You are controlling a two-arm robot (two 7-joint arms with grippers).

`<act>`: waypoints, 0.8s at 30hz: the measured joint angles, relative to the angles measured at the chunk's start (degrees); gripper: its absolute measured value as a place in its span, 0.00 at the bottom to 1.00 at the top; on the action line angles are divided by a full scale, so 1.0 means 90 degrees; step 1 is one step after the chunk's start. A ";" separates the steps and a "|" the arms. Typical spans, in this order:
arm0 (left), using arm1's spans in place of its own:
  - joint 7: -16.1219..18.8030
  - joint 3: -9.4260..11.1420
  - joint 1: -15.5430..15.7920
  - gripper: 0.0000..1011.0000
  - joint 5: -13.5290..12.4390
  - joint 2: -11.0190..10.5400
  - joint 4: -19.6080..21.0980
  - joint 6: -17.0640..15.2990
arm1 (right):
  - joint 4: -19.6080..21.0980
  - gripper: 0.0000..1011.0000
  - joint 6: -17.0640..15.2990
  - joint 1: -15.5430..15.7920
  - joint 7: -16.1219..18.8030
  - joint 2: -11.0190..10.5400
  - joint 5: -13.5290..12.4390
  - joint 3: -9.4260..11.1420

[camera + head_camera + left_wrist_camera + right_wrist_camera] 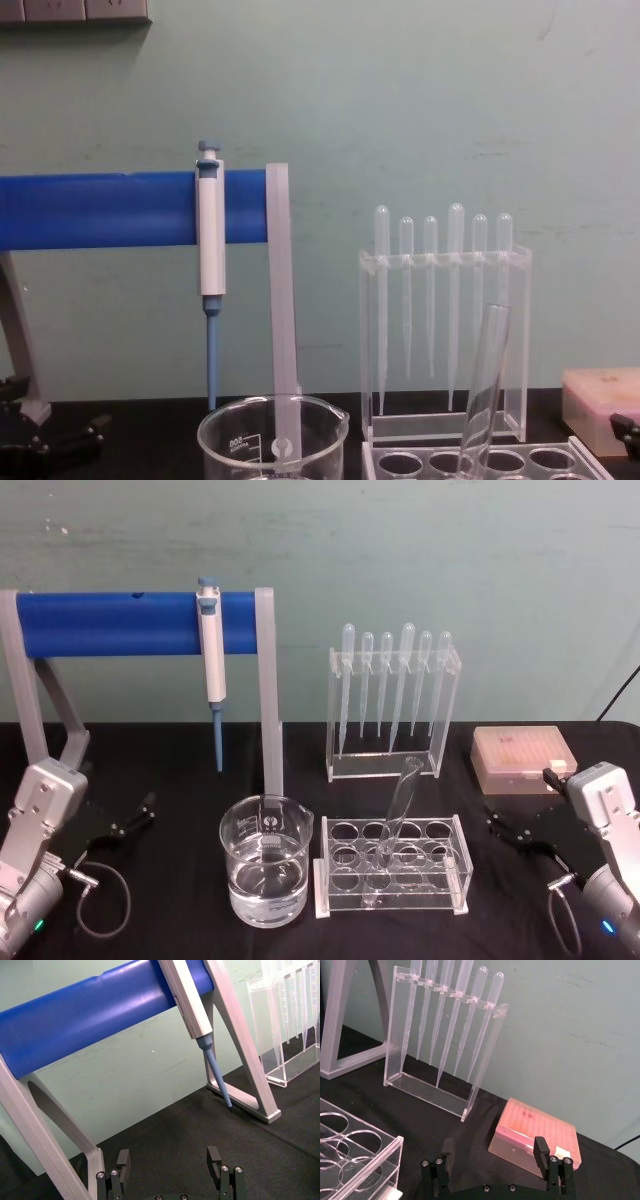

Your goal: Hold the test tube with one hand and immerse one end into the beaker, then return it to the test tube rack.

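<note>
The job had not started yet. The test tube [396, 805] stood in a hole near the middle of the clear test tube rack [460, 860], with its top leaning to the right. The beaker [265, 865], with some clear liquid in it, sat just beside the rack on its left. The left gripper [135, 818] lay low at the table's left side and the right gripper [500, 825] low at the right, both wide open and holding nothing. Next, I think 1 gripper had to reach in, close on the tube above the rack and lift it along its lean. The right one looked nearer. The 6 pipettes [392, 675] stood close behind the rack, and a pink box [522, 758] sat near the right gripper, so an arm could bump them. The pipettor [211, 650] hung on the blue bar [110, 623] behind the beaker.
</note>
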State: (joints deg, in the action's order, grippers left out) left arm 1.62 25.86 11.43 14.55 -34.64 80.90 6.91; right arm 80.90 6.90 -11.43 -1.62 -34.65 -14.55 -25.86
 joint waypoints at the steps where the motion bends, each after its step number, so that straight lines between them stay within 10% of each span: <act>1: 0.0000 0.0000 0.0000 0.99 0.0000 0.0000 0.0000 0.0000 | 0.0008 0.99 0.0000 0.0007 0.0001 -0.0001 0.0001 0.0009; 13: 0.0000 0.0000 0.0000 0.99 0.0000 0.0000 0.0000 0.0000 | 0.1009 0.99 0.0083 0.1001 -0.0086 -0.0464 -0.0022 0.0531; 24: 0.0000 0.0000 0.0000 0.99 0.0000 0.0000 0.0000 0.0000 | 0.2164 0.99 0.0128 0.1934 0.0893 -0.0822 -0.1066 0.0887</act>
State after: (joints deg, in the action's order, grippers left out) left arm 1.62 25.86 11.43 14.55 -34.65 80.90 6.91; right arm 100.38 8.06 5.97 6.42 -42.04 -24.14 -17.88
